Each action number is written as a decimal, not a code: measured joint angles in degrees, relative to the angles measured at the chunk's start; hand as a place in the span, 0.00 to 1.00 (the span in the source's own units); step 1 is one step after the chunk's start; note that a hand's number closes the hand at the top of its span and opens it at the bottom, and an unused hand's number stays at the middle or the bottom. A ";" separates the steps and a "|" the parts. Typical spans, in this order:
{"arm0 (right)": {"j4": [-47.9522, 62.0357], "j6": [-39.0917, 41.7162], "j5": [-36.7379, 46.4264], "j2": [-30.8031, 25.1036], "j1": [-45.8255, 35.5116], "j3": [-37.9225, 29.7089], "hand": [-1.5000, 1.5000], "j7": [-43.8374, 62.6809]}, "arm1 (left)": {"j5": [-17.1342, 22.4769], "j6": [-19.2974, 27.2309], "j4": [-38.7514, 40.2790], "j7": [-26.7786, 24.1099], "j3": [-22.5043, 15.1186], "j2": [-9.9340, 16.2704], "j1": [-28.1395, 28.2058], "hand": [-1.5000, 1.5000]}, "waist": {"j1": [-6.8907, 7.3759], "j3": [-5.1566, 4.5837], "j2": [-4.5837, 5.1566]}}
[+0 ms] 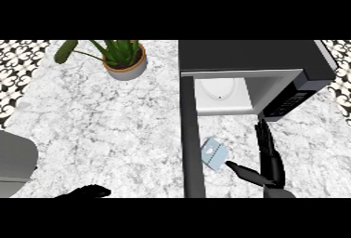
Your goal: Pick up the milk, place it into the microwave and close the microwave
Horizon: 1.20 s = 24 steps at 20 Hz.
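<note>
The small pale blue-and-white milk carton (216,154) lies on the white-and-grey marbled stone counter (103,125), just in front of the open black microwave (257,69) and just right of its dark door (192,139), which stands swung out toward the robot. The right black hand (264,162) is beside the carton on its right, fingers straight and pointing toward the oven, thumb spread out toward the carton's near corner; it looks close to touching but grips nothing yet. To do the pick well, I judge the hand should shift left so the carton sits between thumb and fingers, then curl round its narrow sides (the flat faces would likely slip), keeping clear of the door edge just to the left. After that the lift need only be short, since the pale cavity with its white turntable plate (221,90) opens directly ahead. The left black hand (86,191) shows at the lower edge, left of the door; its fingers seem curled, holding nothing. Counted: one carton, one microwave with one door, two hands, one green-leaved plant in a terracotta-rimmed grey pot (123,60) at the far left, and one grey rounded object (15,162) at the left edge.
</note>
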 measured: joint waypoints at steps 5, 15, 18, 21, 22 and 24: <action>-14.79 5.13 -3.78 -1.73 11.13 1.23 1.00 3.12 | -4.53 4.20 1.85 1.73 -5.85 -0.16 -4.54 1.00 | 0.33 0.03 0.23; -35.20 11.52 -12.08 -5.78 26.38 -1.42 0.00 9.46 | -11.86 16.81 12.25 6.14 -17.04 -0.23 -21.08 1.00 | 0.86 0.10 0.56; -40.06 12.04 -13.42 -6.95 28.71 -2.44 0.00 11.76 | -12.68 20.96 16.43 7.28 -21.58 -0.24 -25.86 1.00 | 0.92 0.10 0.60; -41.87 12.77 -14.02 -8.62 29.80 -4.11 0.00 12.17 | -13.80 26.43 21.39 6.41 -26.58 -0.12 -31.17 1.00 | 0.78 0.10 0.62; -42.87 12.97 -14.00 -8.77 30.72 -4.32 0.00 12.00 | -13.93 28.45 23.03 6.43 -28.50 -0.12 -32.88 1.00 | 0.74 0.09 0.62; -44.05 13.81 -14.43 -9.36 31.48 -5.01 0.00 11.66 | -13.14 31.20 26.99 5.98 -31.30 -0.07 -36.62 1.00 | 0.64 0.08 0.61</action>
